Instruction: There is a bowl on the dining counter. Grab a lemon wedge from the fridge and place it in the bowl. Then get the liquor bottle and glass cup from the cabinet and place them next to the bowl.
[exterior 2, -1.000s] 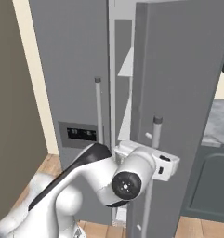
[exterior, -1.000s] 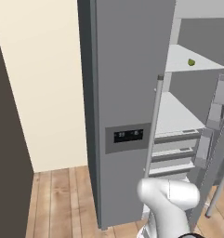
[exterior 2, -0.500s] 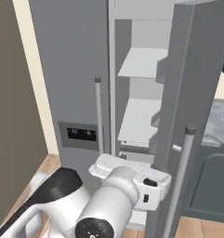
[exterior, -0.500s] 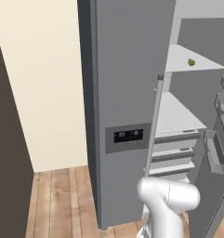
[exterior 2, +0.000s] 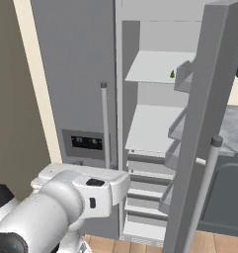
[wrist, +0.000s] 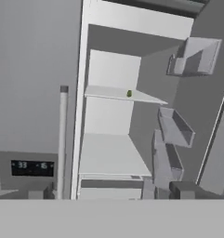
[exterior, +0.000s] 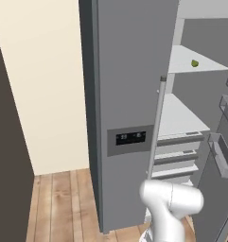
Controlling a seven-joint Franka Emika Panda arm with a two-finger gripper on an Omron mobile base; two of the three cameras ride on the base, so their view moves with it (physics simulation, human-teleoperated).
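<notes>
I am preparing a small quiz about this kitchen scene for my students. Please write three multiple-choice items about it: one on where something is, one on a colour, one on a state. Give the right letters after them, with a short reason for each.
1. Where does the lemon wedge lie?
A. on an upper shelf inside the fridge
B. on the wooden floor
C. in a bin of the door

2. What colour is the lemon wedge?
A. red
B. yellow-green
C. blue

3. In what state is the right fridge door?
A. shut
B. taken off
C. swung open

Answers:
1 A: the small wedge sits on the upper white shelf, seen in both base views and the hand view.
2 B: it shows as a small yellow-green spot against the white shelf.
3 C: the door stands swung out to the right, so that the shelves and the bins on its inner side show.
</notes>
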